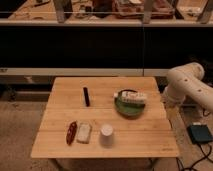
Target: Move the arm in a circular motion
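Arm, my own, cream-white with thick rounded segments, stands at the right side of the view. It is wholly off the wooden table, just beyond that table's right edge, with its large bulbous joint level with the far right corner. From that joint one segment runs off to the right, out of view. My gripper sits at the arm's lower end, below the joint. It is beside the table's right edge and over the floor, touching nothing that I can see. I cannot tell whether it is open or closed, nor whether it holds anything. The table is a light wood slab, seen from its near long side. A round green plate rests on the table's right half, toward the far side. A white carton lies on its side across the far part of that plate. On the floor to the right of the table, near the arm, lies a blue pad. A slim black bar lies flat left of the plate and well apart from it. A white cup stands near the front edge. Just left of the cup lies a pale packet. A red packet lies close against that packet's left side.
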Available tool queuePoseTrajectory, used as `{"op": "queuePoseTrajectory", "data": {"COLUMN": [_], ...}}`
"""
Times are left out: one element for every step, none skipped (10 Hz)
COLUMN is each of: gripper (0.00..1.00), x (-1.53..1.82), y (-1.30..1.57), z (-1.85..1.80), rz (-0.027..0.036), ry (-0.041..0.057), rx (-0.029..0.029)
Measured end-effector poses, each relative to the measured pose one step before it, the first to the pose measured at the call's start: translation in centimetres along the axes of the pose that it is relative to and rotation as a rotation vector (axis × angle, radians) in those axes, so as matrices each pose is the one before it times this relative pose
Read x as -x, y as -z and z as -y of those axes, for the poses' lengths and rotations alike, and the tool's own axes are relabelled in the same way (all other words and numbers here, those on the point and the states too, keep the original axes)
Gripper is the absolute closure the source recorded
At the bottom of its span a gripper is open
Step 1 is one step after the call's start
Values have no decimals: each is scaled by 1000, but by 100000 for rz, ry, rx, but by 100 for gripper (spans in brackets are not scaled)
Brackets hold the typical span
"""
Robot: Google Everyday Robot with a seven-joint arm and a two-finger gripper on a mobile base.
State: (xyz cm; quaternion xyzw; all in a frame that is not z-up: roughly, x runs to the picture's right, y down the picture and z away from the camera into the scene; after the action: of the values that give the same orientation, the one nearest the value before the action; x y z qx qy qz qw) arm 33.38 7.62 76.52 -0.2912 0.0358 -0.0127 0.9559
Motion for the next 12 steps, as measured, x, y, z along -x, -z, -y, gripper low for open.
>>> {"op": "queuePoseTrajectory", "data": {"gripper": [35,35,35,35,35,35,35,35,35,35,35,35], "x": [323,1415,2806,3939,2646,2960,3936,3417,3351,2400,3147,1168], "y": [-399,-222,-59,220,160,225,344,454,725,815,1343,606], "z": [2327,2463,2669,2164,925,471,-309,-982,-1828,-1734,-3701,-2415], "rz": [-908,883,1561,3194,2341,3124,4936,4975,5684,4335,5529,2015], "ry": [-1534,-650,1715,3851,3220,3838,5765,5221,5324,4007,6060,2459], "rx": [-1420,-1790,-2271,-2492,-1367,-976,-448,12,245,-133,291,1031]}}
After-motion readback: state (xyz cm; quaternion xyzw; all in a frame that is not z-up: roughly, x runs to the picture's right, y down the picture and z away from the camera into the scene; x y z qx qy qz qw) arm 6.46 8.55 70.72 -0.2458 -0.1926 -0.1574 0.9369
